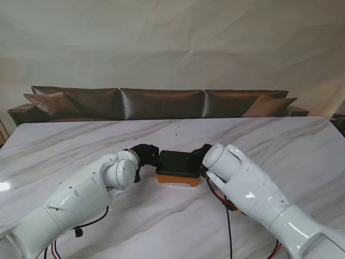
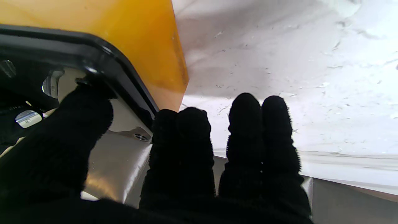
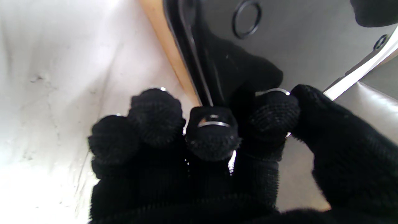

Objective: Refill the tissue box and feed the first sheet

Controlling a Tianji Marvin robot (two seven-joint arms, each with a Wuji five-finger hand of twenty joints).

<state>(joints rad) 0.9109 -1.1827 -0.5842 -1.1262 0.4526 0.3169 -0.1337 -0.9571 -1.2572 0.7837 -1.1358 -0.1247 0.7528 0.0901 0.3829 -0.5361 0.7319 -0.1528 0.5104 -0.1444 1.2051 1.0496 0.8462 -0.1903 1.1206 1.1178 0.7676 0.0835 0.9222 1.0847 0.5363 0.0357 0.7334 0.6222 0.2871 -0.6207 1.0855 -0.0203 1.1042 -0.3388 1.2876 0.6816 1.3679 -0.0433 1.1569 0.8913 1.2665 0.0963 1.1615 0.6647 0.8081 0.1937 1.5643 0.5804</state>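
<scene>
I see the tissue box [image 1: 178, 168] lying crosswise between my hands, left hand [image 1: 144, 156] and right hand [image 1: 204, 155] each gripping an end, equally near.

No readable text, labels, brands, nos. or signs in any view. Tissue box [image 1: 178, 168]: black lid + orange body, plain, no print seen from stand cam. Left wrist cam: orange wall and black rim of box up close, bare, no lettering. Right wrist cam: only a plain ring shape on the grey surface beside the box's black rim, no chars in or around it. Desk [image 1: 269, 135]: marble veining only, no markings. White arm shells: no logos legible at this res.
</scene>
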